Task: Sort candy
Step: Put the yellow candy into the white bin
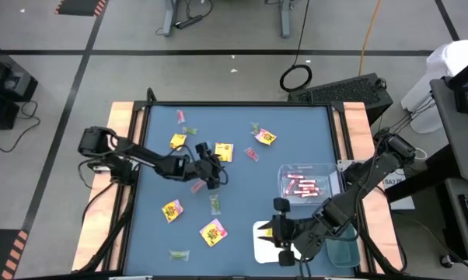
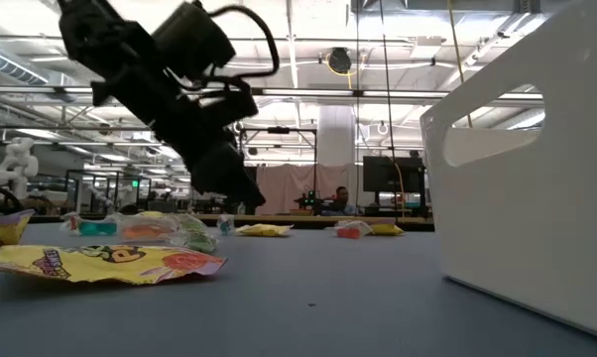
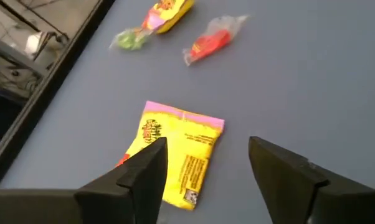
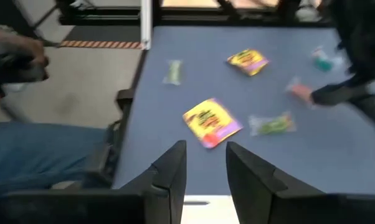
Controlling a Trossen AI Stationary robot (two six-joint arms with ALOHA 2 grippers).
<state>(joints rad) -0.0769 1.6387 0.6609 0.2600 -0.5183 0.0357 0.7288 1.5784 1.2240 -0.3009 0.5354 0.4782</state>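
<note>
Hiding one corner of the yellow packet (image 3: 181, 158) on the blue table (image 3: 312, 81), the left gripper (image 3: 206, 171) hovers, fingers apart, empty; the packet's pink end faces away. Right gripper (image 4: 206, 171), fingers parted, empty, hangs above the white tray (image 1: 263, 239).

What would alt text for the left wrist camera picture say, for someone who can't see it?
The left gripper hangs open just above a flat yellow square candy packet with a pink edge lying on the blue table top. Farther off lie a red wrapped sweet, a green wrapped sweet and another yellow packet.
</note>
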